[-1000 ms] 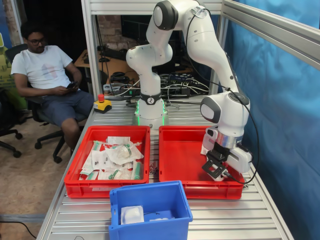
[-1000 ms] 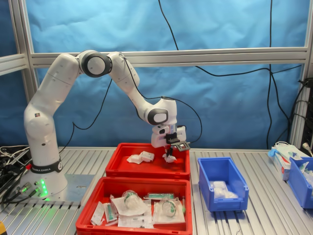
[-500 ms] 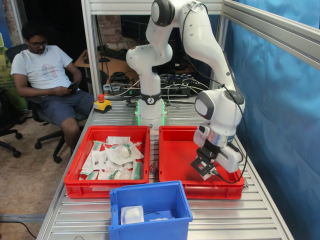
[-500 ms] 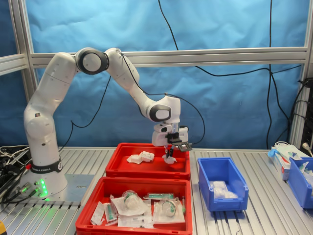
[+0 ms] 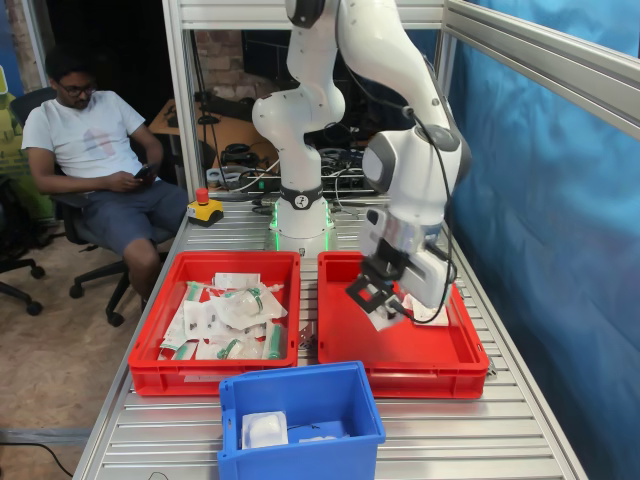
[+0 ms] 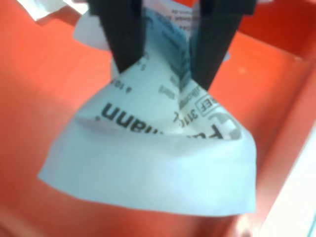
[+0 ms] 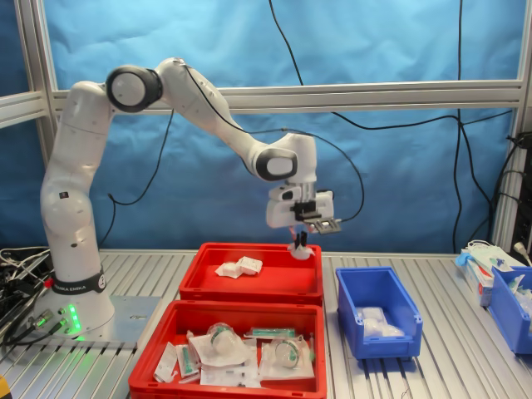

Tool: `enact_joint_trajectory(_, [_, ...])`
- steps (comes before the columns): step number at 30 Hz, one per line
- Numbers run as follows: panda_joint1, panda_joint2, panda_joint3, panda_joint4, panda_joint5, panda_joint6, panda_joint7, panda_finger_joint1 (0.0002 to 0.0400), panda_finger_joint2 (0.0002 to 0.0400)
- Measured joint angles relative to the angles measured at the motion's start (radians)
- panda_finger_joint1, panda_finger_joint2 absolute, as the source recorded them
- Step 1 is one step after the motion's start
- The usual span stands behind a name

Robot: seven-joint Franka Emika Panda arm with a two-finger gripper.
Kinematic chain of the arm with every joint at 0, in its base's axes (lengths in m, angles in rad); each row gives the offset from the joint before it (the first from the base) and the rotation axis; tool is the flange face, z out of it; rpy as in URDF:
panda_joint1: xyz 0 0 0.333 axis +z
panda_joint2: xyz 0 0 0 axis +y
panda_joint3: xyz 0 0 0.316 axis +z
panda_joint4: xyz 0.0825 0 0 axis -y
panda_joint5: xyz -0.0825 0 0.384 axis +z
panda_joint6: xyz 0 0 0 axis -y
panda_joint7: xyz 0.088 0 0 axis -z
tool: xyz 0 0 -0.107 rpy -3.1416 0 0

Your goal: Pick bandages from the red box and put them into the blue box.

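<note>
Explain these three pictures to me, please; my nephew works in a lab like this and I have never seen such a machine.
The white jointed machine is a robot arm bolted to a ribbed metal table. Two pictures come from cameras standing off the arm on different sides of the table; the third comes from a camera on its wrist, looking down past the black fingers.

Its end effector is shut on a small flat white paper bandage sachet, lifted above a shallow red plastic crate that holds a few more sachets. A second red crate beside it is full of clear pouches with green-marked rolls. A small blue plastic bin nearby already has white packets in it.

The seated man in the first exterior view is looking at a phone.
</note>
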Motion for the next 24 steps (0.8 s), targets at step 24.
enact_joint_trajectory(24, [0.0,-0.134,-0.254,0.141,0.0,-0.086,-0.024,0.0064,0.0064])
